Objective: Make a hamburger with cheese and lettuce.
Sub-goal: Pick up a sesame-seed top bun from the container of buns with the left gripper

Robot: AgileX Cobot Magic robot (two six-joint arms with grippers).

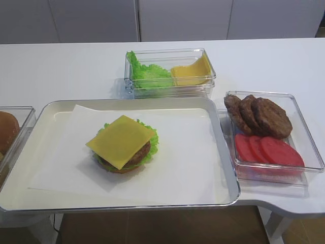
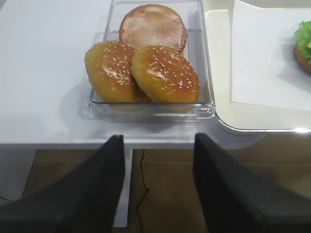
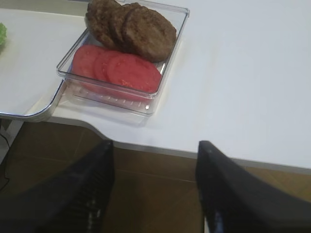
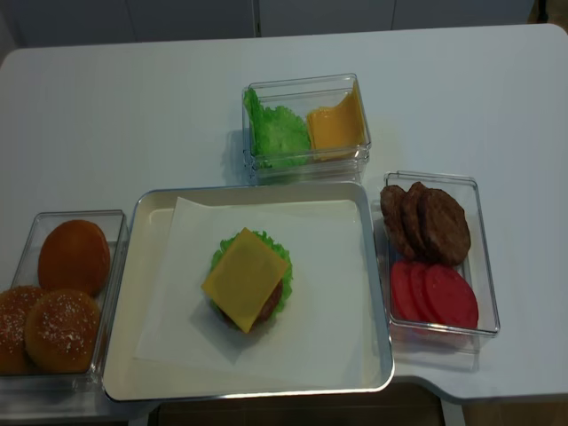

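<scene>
**Top bun still missing; cheese could slide**

Both grippers, left [image 2: 155, 189] and right [image 3: 153, 189], hang apart and empty higher than the table top. A clumsy bun drop could shift the cheese [image 4: 246, 279] off the hamburger [image 1: 123, 145] on the tray [image 4: 377, 293], over the lettuce [image 1: 151, 147].

Left box [image 2: 206, 73]: buns [image 2: 164, 73]. Right box [image 3: 167, 73]: patties, tomato. Far box [image 1: 208, 63]: leaves, cheese slices.

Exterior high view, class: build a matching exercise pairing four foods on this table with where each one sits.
Column A:
1. cheese
2. tomato slices
3. sesame buns
4. lettuce heap

Column B:
a. left-hand clear box
b. back box, beside orange-yellow slices
c. on top of the patty on the tray
d. right-hand box, in front of the bare patties

Pairs: 1-c, 2-d, 3-a, 4-b
</scene>
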